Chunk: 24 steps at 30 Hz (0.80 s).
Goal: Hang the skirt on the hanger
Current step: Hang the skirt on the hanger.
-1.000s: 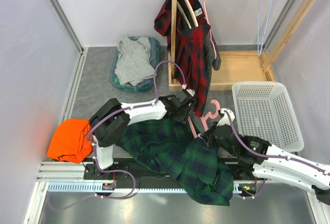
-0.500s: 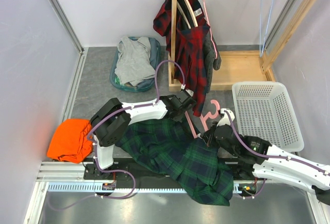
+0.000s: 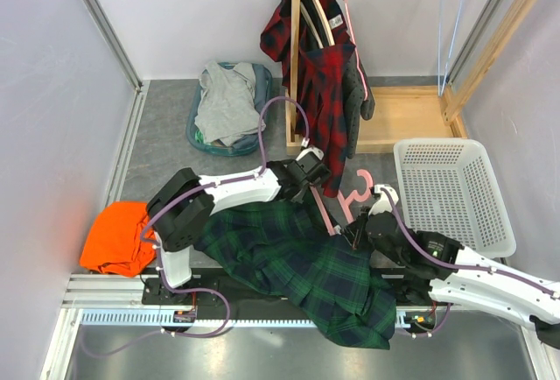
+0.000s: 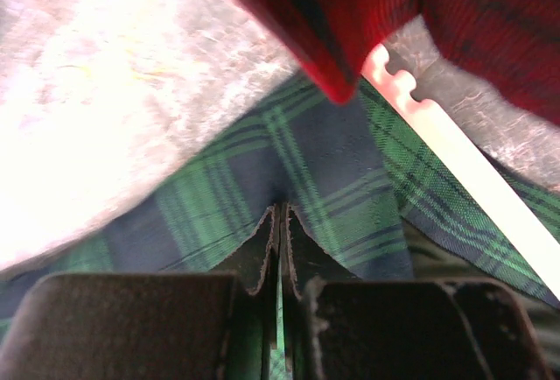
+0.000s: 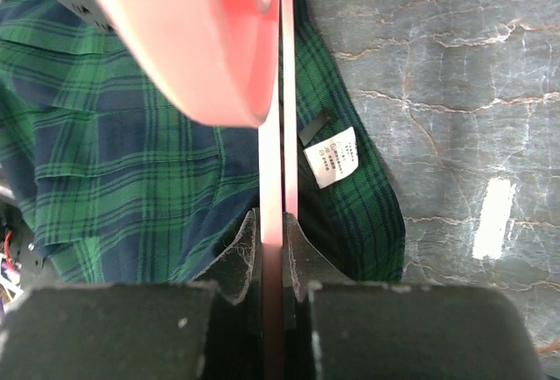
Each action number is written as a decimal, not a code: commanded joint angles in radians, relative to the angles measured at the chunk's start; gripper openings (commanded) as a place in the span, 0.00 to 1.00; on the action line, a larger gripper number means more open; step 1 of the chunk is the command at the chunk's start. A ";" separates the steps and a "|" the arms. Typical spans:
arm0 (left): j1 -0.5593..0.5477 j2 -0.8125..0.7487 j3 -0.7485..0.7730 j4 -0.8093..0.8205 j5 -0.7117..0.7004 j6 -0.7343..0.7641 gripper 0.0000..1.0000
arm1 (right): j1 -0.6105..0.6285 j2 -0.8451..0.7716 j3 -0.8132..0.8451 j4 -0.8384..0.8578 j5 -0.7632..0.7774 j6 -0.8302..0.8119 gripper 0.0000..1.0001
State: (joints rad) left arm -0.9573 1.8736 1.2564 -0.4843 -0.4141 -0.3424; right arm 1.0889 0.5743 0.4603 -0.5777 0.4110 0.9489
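The left gripper is pinching the skirt tight at its far edge (likely to lift it open), while the right gripper is clamping the pink hanger steady.

Pale lilac walls close in the left, far and right sides. The counter is grey and mottled, with a patch of bright glare in the left wrist view. A wooden clothes rack stands at the far right, with a white lattice basket just on its near side. Aluminium rails edge the left wall and the near side.
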 commanded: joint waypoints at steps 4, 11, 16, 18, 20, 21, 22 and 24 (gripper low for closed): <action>0.023 -0.111 0.064 0.006 0.052 0.009 0.03 | 0.003 -0.074 0.040 0.013 -0.018 -0.073 0.00; 0.025 -0.027 0.117 0.027 0.141 0.020 0.64 | 0.000 -0.021 0.028 0.001 -0.011 -0.038 0.00; 0.022 0.010 0.113 0.052 0.207 0.045 0.68 | 0.003 -0.021 -0.009 -0.001 0.014 0.011 0.00; 0.017 0.024 0.109 0.052 0.218 0.054 0.68 | 0.003 -0.022 -0.020 -0.001 0.014 0.025 0.00; 0.014 0.033 0.101 0.050 0.227 0.057 0.67 | 0.002 -0.025 -0.025 -0.001 0.012 0.030 0.00; 0.012 0.042 0.098 0.050 0.232 0.057 0.67 | 0.002 -0.028 -0.028 -0.001 0.012 0.031 0.00; 0.009 0.047 0.097 0.047 0.238 0.059 0.67 | 0.003 -0.030 -0.028 -0.002 0.012 0.033 0.00; 0.006 0.059 0.095 0.043 0.241 0.060 0.66 | 0.002 -0.033 -0.028 -0.004 0.015 0.033 0.00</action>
State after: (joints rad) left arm -0.9390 1.9102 1.3472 -0.4625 -0.2073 -0.3233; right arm 1.0889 0.5526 0.4381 -0.5915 0.4198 0.9581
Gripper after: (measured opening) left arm 0.673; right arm 0.084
